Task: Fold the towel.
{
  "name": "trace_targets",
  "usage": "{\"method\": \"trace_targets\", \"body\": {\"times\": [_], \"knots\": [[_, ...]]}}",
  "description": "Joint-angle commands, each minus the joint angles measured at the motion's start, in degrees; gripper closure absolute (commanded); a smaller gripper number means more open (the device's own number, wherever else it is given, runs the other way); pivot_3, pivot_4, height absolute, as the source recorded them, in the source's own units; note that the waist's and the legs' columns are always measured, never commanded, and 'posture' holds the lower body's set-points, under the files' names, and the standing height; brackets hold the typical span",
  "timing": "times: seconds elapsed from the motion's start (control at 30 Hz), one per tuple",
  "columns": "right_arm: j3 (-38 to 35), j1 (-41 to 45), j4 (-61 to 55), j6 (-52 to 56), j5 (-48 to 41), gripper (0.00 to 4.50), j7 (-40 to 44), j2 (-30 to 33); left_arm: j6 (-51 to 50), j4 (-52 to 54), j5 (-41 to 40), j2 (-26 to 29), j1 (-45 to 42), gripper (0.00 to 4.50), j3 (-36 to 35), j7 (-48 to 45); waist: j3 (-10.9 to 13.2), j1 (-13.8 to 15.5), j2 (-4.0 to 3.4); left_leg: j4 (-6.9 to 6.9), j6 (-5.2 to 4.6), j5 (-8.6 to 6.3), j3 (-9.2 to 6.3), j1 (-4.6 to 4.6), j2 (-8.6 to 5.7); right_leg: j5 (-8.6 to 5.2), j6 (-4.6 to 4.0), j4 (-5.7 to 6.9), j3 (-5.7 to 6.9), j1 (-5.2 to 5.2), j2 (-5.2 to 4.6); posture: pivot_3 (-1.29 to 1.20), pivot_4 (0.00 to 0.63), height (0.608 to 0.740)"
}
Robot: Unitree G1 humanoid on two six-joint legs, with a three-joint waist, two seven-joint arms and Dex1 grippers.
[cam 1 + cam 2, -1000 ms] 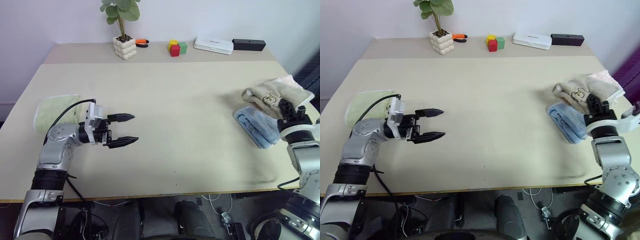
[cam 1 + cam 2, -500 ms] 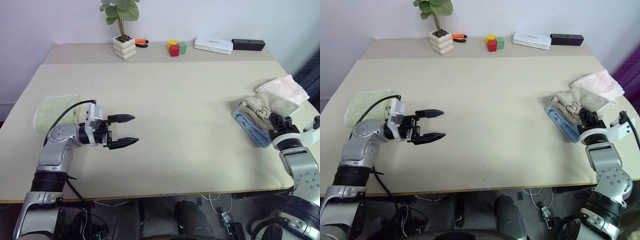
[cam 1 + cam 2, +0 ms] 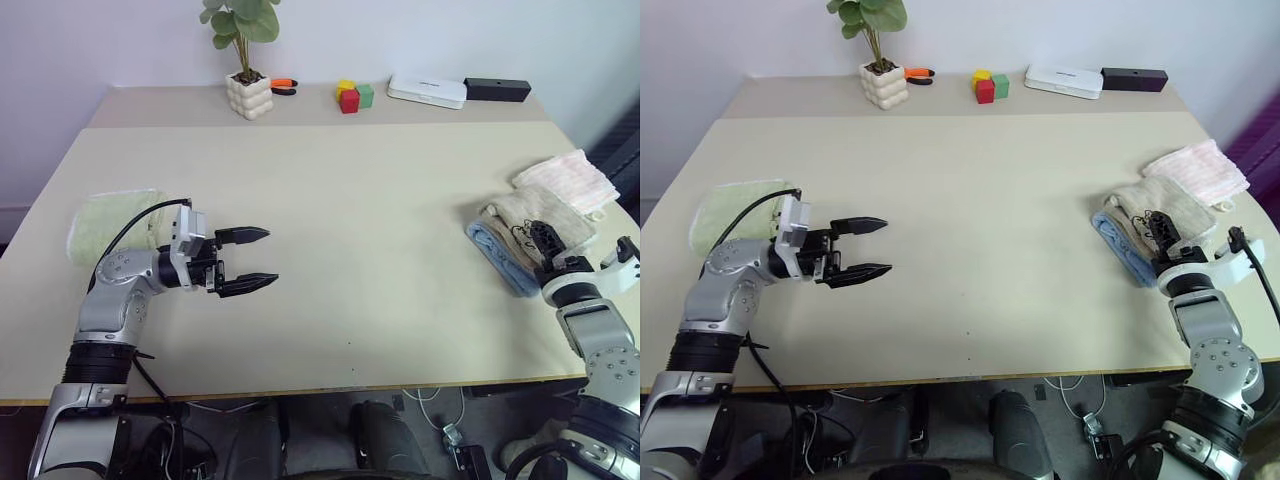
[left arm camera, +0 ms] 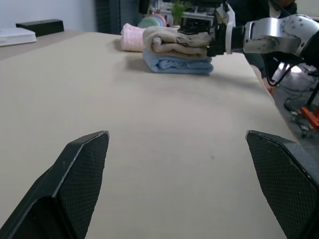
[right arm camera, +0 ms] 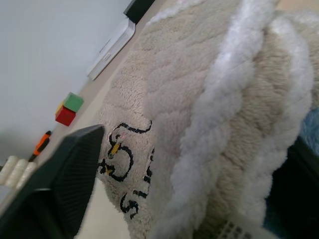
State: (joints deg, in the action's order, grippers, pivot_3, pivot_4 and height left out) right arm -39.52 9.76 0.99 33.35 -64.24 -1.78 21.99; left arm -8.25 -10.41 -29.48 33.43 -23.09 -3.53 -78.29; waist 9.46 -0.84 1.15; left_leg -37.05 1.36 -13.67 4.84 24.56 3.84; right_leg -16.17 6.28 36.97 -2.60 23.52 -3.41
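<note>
- Towel [image 3: 535, 215] folded near the table's [image 3: 350, 200] right edge, atop a blue cloth [image 3: 497, 252] (pink cloth [image 3: 565, 180] just behind).
- Right gripper [image 3: 541, 238] touching the towel's near end, fingers apart.
- Left gripper [image 3: 247, 260] spread wide, well apart, near the left edge.

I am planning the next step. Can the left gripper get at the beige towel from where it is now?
Probably not without a long reach: the left gripper is open, far from the towel, which rests on a blue towel.
</note>
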Motion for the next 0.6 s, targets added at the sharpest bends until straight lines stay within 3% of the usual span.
{"method": "trace_targets", "body": {"times": [0.03, 0.33, 0.6], "knots": [[-0.8, -1.1, -3.8, -0.9, 2.1, 0.03, 0.7, 2.2, 0.7, 0.3, -0.6, -0.2, -1.1, 0.00, -0.8, 0.0, 0.0, 0.0, 0.00, 0.00, 0.00, 0.00, 0.00, 0.00, 0.00, 0.00, 0.00, 0.00, 0.00, 0.00, 0.00, 0.00, 0.150, 0.735], [-2.0, -3.4, -7.5, -0.2, 4.5, 0.03, -1.6, 3.9, 1.6, -0.3, 0.2, -3.3, -1.7, 0.00, 0.5, 0.8, 0.0, 0.0, 0.00, -0.02, 0.00, 0.00, -0.01, 0.00, 0.00, 0.03, 0.06, 0.00, 0.00, -0.01, 0.01, 0.00, 0.150, 0.735], [-2.1, -3.0, -6.2, -6.4, 14.9, 0.03, -2.1, 6.6, 1.9, -0.2, 0.5, -3.6, -2.2, 0.00, 0.2, 1.1, 0.0, 0.0, 0.00, -0.03, 0.00, 0.00, -0.01, -0.02, -0.02, 0.03, 0.05, 0.00, 0.00, -0.02, 0.02, 0.00, 0.150, 0.735]]}}
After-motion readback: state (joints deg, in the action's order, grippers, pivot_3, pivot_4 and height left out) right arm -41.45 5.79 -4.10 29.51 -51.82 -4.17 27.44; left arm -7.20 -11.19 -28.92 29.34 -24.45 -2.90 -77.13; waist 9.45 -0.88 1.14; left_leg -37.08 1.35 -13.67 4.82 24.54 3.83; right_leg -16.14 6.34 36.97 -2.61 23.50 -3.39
